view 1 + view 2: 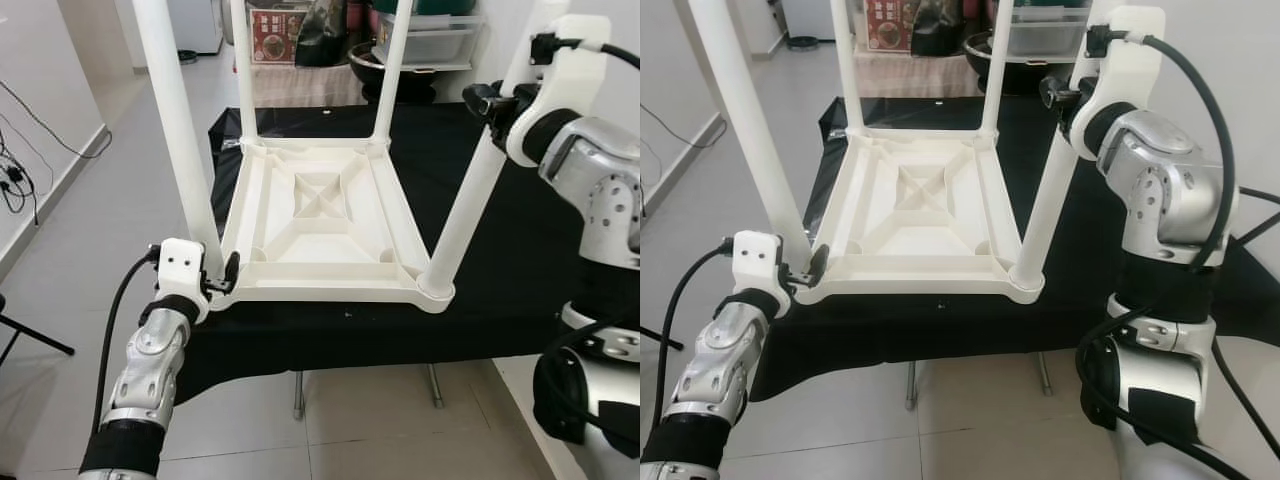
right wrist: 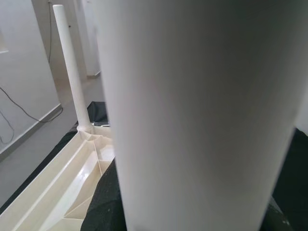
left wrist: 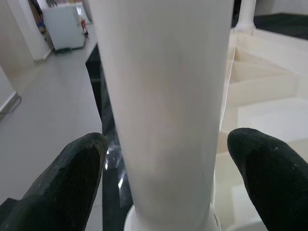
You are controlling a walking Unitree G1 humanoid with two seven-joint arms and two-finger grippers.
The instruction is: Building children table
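A white plastic children's table (image 1: 322,225) lay upside down on a black cloth (image 1: 500,290) covering a folding stand, its ribbed underside facing up and all four round white legs pointing upward from the corner sockets. At the near left corner, the left gripper (image 1: 222,280) sat low against the near left leg (image 1: 178,130), just above its socket. The left wrist view showed that leg standing between the two black fingers (image 3: 62,185), with a visible gap on each side, so the fingers were spread around the leg and not pressing it. Grey tiled floor (image 1: 120,190) ran along the left of the cloth, with loose cables at the left wall. The two far legs (image 1: 243,70) rose from the far corners, the near right leg (image 1: 470,205) from the near right corner, leaning slightly rightward at the top. At the right, the right gripper (image 1: 492,100) was at the upper part of the near right leg, well above the tabletop. In the right wrist view that leg filled the frame with dark finger surfaces touching it at either side, so the right gripper was clamped on it. Beyond the far edge stood a cluttered shelf with a clear storage bin (image 1: 425,45) and a dark bowl.
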